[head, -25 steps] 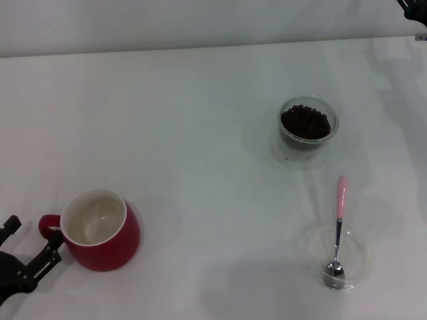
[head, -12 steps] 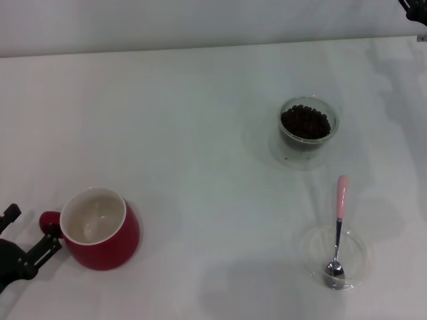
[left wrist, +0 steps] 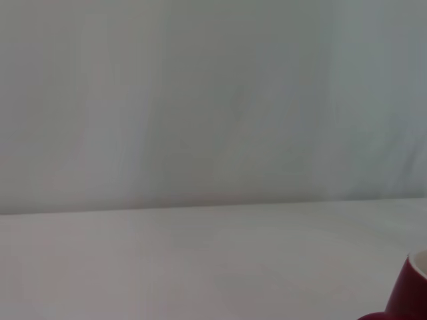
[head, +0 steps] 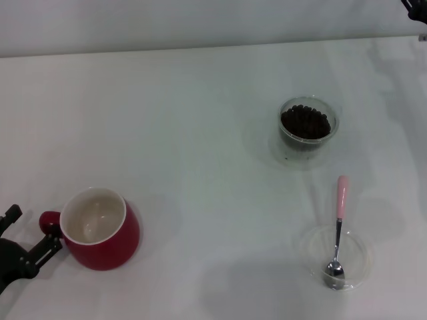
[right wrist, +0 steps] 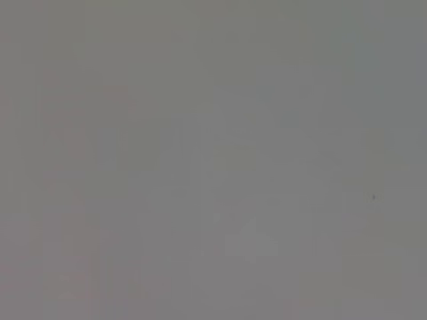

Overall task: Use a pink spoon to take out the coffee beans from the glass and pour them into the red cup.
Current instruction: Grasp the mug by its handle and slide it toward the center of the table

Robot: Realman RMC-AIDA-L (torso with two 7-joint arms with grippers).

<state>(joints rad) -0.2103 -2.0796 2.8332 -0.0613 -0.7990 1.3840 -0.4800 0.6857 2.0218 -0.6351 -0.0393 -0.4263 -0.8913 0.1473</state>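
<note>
The red cup [head: 100, 229] stands at the near left, white inside and empty, handle pointing left. My left gripper [head: 28, 232] is open just left of the cup, its fingers [head: 45, 247] beside the handle and holding nothing. The cup's edge also shows in the left wrist view [left wrist: 412, 293]. The glass [head: 307, 129] with coffee beans [head: 305, 123] stands at the right middle. The pink spoon [head: 339, 224] lies with its bowl in a shallow clear dish [head: 333, 257] at the near right, handle pointing away. My right arm [head: 415, 8] shows only as a dark bit at the far right corner.
A white table [head: 200, 133] carries everything, with its far edge against a pale wall. The right wrist view shows only plain grey.
My left gripper has moved slightly toward the far side, beside the cup's handle. The cup, glass and spoon have not moved.
</note>
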